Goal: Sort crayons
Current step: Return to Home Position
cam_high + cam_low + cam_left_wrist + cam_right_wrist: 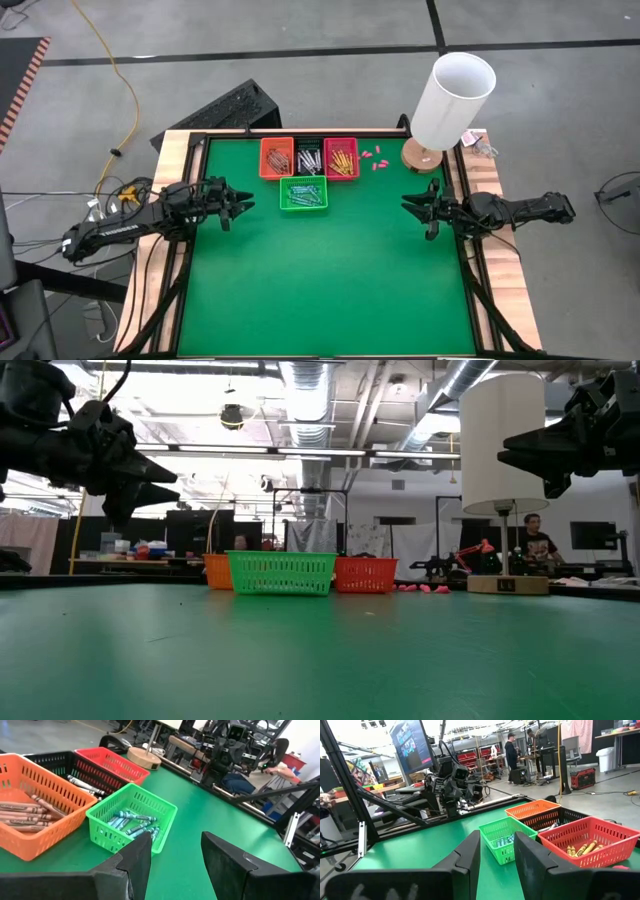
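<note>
Both arms hover over the desk (320,290), left pincer (236,203) and right pincer (417,206) each spread apart and empty, crayons (134,822) lying in the baskets (264,160) near the far edge, but a careless left swing could clip the nearby green basket (284,195) and spill it.

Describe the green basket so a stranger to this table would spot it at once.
Start at the tall white lamp at the green table's far right corner; left of it, an orange basket, a black basket and a red basket line the far edge. The green basket sits alone just in front of the black one. Only it is green, and it holds the blue crayons.
</note>
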